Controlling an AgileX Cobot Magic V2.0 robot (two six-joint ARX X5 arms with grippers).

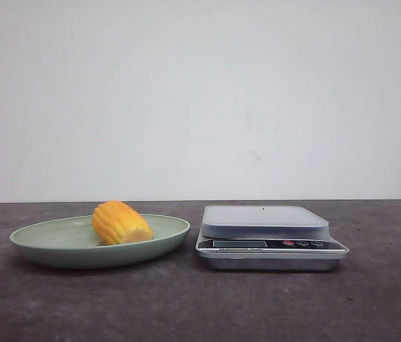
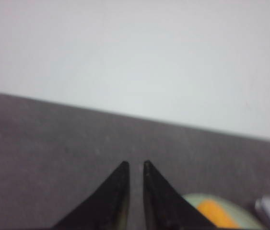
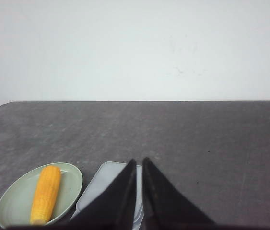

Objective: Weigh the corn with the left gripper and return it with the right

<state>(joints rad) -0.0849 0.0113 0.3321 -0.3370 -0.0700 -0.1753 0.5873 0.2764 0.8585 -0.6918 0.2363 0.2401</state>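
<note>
The corn [image 1: 120, 223] lies on a green plate [image 1: 43, 246], at 9 o'clock from the scale [image 1: 266, 231]. The left gripper [image 2: 135, 165] and right gripper [image 3: 139, 162] seem nearly closed, each empty above the table [image 1: 371, 299].

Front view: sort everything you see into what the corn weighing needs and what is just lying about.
Needed: corn, lying on the green plate; scale beside the plate, pan bare; left gripper and right gripper, both nearly shut and holding nothing.

Lying about: nothing else; only the dark table.
</note>
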